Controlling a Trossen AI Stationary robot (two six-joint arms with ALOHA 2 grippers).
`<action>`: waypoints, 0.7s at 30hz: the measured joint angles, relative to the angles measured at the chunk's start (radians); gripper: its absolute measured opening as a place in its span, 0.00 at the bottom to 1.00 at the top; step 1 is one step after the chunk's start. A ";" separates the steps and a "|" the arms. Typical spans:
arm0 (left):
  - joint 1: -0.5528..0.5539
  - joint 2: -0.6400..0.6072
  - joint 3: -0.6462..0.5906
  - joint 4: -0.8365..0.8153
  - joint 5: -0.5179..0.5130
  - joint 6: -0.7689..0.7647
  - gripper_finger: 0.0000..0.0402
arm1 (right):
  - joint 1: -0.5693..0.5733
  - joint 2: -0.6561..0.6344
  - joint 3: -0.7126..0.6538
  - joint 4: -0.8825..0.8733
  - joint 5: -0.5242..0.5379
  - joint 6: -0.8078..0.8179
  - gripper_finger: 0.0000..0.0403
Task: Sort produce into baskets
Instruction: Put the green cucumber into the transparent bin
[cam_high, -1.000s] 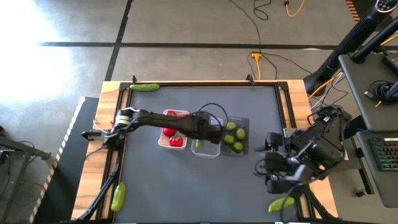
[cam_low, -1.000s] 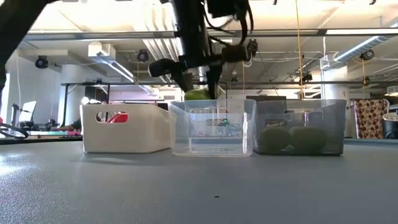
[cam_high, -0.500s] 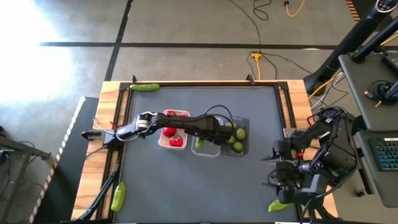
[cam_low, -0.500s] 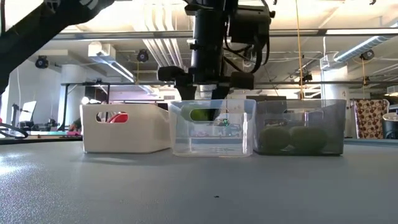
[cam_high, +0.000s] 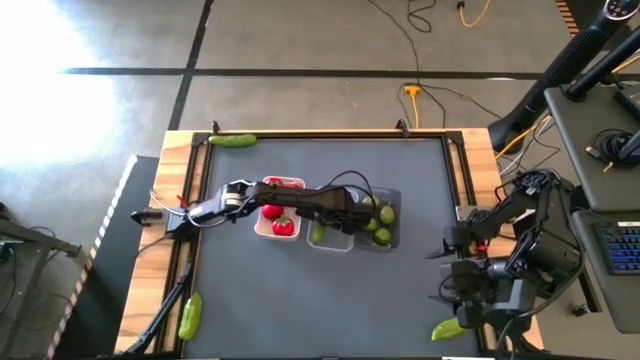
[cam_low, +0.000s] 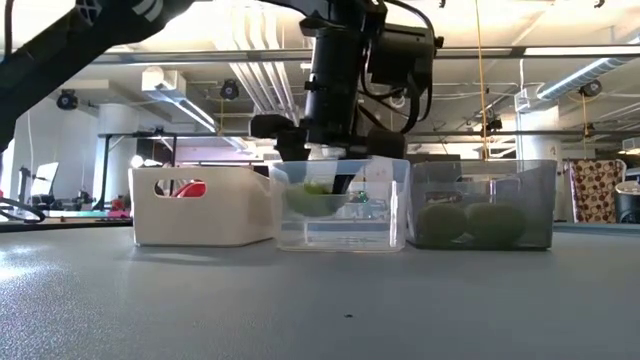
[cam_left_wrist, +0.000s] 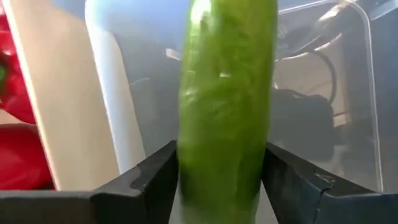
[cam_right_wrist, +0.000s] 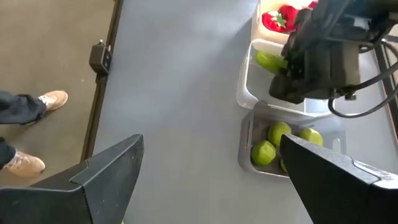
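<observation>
Three baskets stand in a row mid-table: a white one (cam_high: 277, 222) with red tomatoes, a clear one (cam_high: 332, 240), and a dark grey one (cam_high: 382, 222) with several limes. My left gripper (cam_high: 333, 222) reaches down into the clear basket (cam_low: 345, 205) and is opening around a green cucumber (cam_left_wrist: 227, 106), also seen in the low view (cam_low: 312, 195). My right gripper (cam_high: 446, 270) is open and empty above the table's right side; it also shows in the right wrist view (cam_right_wrist: 205, 180). My left gripper has the cucumber's two long sides (cam_left_wrist: 186, 168) between its two fingers (cam_left_wrist: 155, 177). The fingers come from above and lie across it. The cucumber sits inside the clear basket, below its rim and above its floor.
Loose cucumbers lie along the table's edges at the far left (cam_high: 232, 141), the near left (cam_high: 189, 315) and the near right (cam_high: 450, 327). A person's shoes (cam_right_wrist: 37, 102) show on the floor beyond the table's edge. Bare grey tabletop (cam_high: 300, 300) lies in front of the baskets.
My left gripper has carried the cucumber down, from above the clear basket's rim to inside the basket. My right arm has drawn back toward the table's right and near edges.
</observation>
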 joint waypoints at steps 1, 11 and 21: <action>0.000 -0.003 0.000 -0.001 0.000 0.003 0.51 | 0.001 -0.002 -0.007 -0.001 -0.001 0.002 0.91; -0.001 -0.021 0.000 -0.040 0.059 0.011 0.67 | 0.022 -0.061 -0.096 0.000 -0.006 0.059 0.91; 0.022 -0.186 0.001 -0.086 -0.090 0.047 0.68 | 0.026 -0.140 -0.119 -0.001 0.068 0.049 0.91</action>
